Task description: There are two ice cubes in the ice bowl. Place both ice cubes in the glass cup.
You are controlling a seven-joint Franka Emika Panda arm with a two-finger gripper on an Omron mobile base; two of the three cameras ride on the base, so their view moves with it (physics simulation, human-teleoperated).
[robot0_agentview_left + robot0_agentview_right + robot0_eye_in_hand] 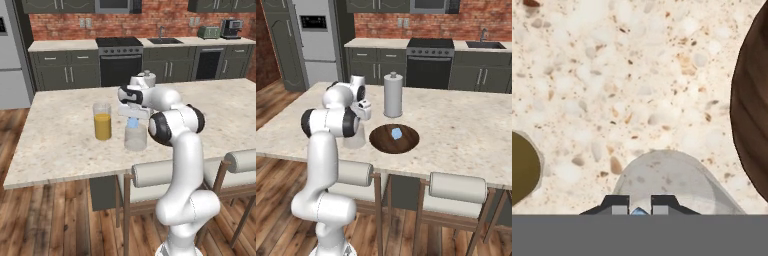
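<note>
One ice cube point(133, 122) sits pinched between the closed fingers point(133, 120), hanging directly above the glass cup point(135, 138). In the left base view, going left to right across the table point(60, 130): the juice glass point(102, 121) at the cup's 9 o'clock, then the cup with the gripper over it. In the right base view, the cup point(354, 137) shows partly behind the arm, the ice bowl point(394, 138) lies just beside it at 3 o'clock, and the second ice cube point(397, 133) rests near the bowl's centre. A white canister point(393, 94) stands at the bowl's 12 o'clock. In the hand view, a sliver of blue point(640, 212) shows between the fingertips point(619, 207), over the cup's rim point(662, 172).
</note>
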